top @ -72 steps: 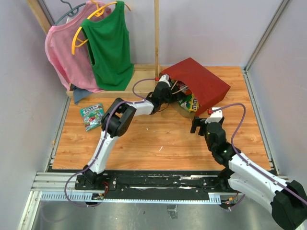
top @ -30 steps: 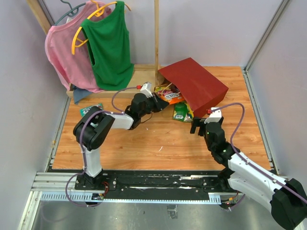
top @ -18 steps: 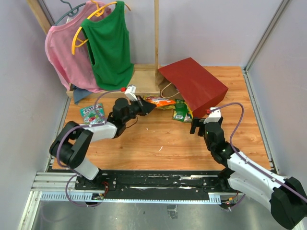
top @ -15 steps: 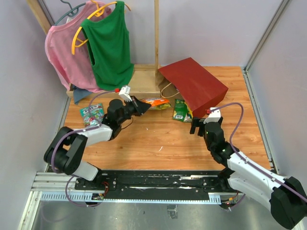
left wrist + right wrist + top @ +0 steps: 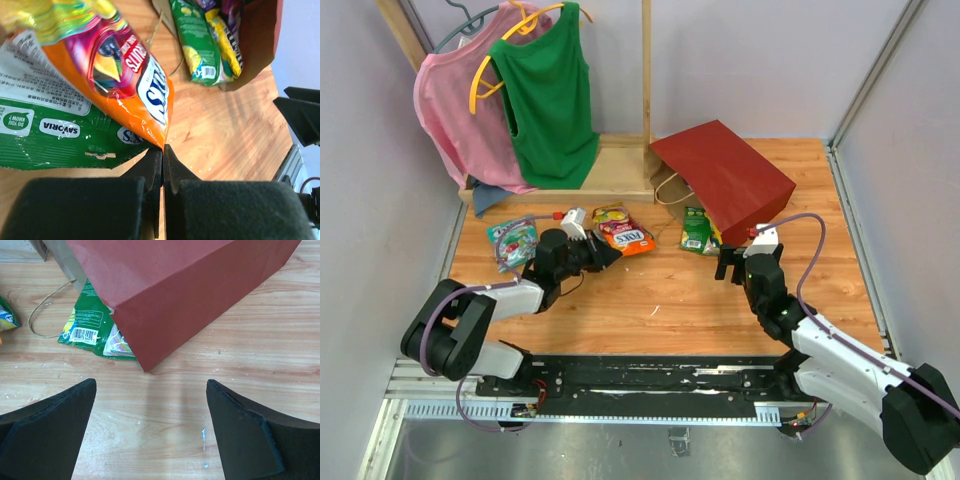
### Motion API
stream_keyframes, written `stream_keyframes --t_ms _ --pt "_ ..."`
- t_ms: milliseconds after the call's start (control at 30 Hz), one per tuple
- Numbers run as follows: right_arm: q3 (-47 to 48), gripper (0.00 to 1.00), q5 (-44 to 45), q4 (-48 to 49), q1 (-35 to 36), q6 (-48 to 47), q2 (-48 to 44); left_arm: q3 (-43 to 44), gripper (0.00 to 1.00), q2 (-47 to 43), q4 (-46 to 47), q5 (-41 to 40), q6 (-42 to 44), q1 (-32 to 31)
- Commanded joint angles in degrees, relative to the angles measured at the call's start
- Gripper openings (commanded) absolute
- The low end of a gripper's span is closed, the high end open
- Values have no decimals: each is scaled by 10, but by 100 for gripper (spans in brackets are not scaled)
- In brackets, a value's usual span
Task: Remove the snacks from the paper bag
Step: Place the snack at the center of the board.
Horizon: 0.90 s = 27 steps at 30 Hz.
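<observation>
The red paper bag (image 5: 725, 180) lies on its side at the back right, mouth facing left, with its loop handle (image 5: 50, 310) on the wood. My left gripper (image 5: 603, 256) is shut on the corner of a red-orange snack packet (image 5: 625, 238), which rests on the table left of the bag. In the left wrist view the jaws (image 5: 163, 148) pinch that orange packet (image 5: 115, 75); a green packet (image 5: 60, 140) lies against it. Green (image 5: 200, 45) and yellow (image 5: 225, 40) snacks poke from the bag mouth. My right gripper (image 5: 150, 385) stands open and empty just in front of the bag (image 5: 190, 285).
Another green packet (image 5: 512, 243) lies at the far left of the table. A wooden rack (image 5: 620, 165) with pink (image 5: 460, 110) and green (image 5: 552, 95) tops on hangers stands at the back left. Walls close in on both sides.
My left arm has drawn back from the bag mouth, left and toward the near edge, dragging the orange packet out with it. The right arm has stayed still.
</observation>
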Motion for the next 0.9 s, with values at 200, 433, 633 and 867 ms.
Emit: stream_keyframes --t_ms 200,433,633,867 --pt "6 93 -19 17 7 3 4 -63 14 -37 41 10 -57 1" --pt "7 95 -16 20 7 3 12 -65 92 -92 -28 12 -36 1" --pt "11 96 -21 23 7 5 24 -64 95 -144 -105 -39 -16 1" --pt "12 96 -22 22 7 5 26 -33 97 -156 -190 -101 19 0"
